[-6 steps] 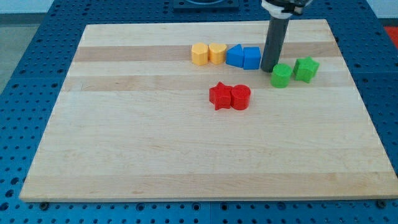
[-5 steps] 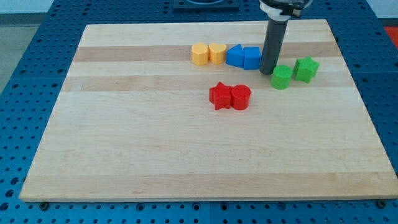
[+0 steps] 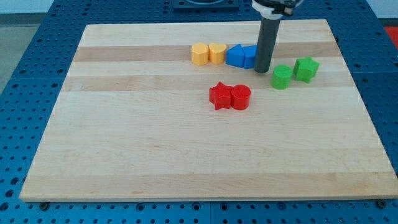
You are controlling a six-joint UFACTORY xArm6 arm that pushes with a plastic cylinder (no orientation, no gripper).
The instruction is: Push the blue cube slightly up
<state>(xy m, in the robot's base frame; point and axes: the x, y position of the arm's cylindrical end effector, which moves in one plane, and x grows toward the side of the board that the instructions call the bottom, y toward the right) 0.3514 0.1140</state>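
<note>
A wooden board is seen lying on a blue perforated table. The arm carries no gripper, so no opening or closing can be reported — it ends in a dark rod, and my tip is set on the board in its upper right part.

The blue cube is found near the board's top edge, right of centre. Its right side is partly covered by the rod, and my tip is placed just at about 4 o'clock from it, at its lower right corner; whether the two are actually touching cannot be told. Directly at 9 o'clock from the cube, and touching it, a second blue block with a sloped top is seen. Further along at 9 o'clock a yellow heart-like block is set just beside it, and a yellow block with flat sides is pressed against that one.

At about 4 o'clock from my tip, near but apart, a green block of rounded outline is seen, with a green star-like block just beside it at 2 o'clock. At about 7 o'clock from the cube, well apart, a red star and a red cylinder are set side by side, touching.
</note>
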